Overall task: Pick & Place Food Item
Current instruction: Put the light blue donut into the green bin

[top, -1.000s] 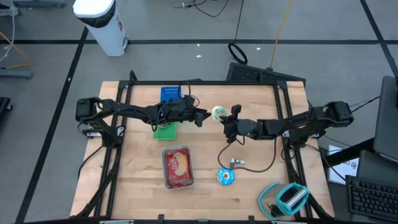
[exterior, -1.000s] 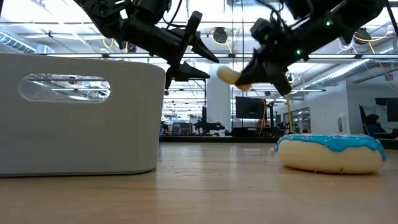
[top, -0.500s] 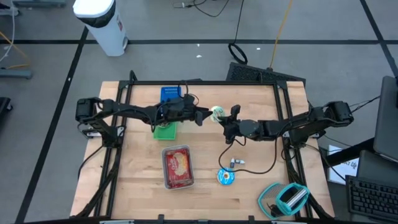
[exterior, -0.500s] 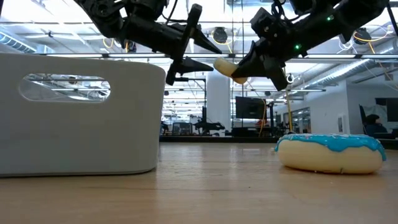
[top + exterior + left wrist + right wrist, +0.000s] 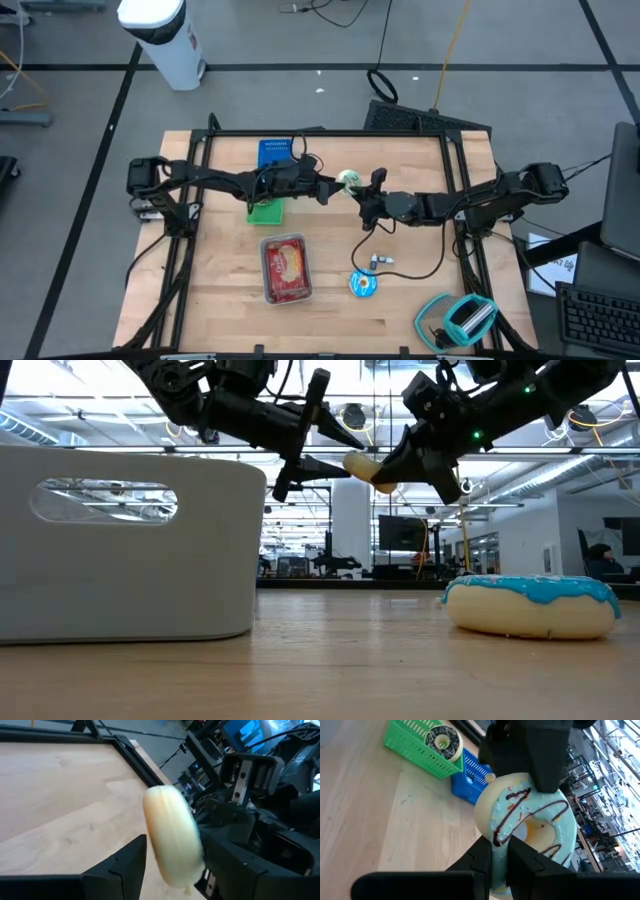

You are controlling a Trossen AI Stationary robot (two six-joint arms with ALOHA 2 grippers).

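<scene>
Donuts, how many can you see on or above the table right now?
3. One mint-iced donut is held mid-air by the right gripper; a blue-iced donut lies on the table's front; a dark, white-speckled one sits in the green basket. The baskets may hide more.

No text, label, brand, number or sign can be read in any view; the print on the red food tray (image 5: pixel 286 268) is too small to make out.
</scene>
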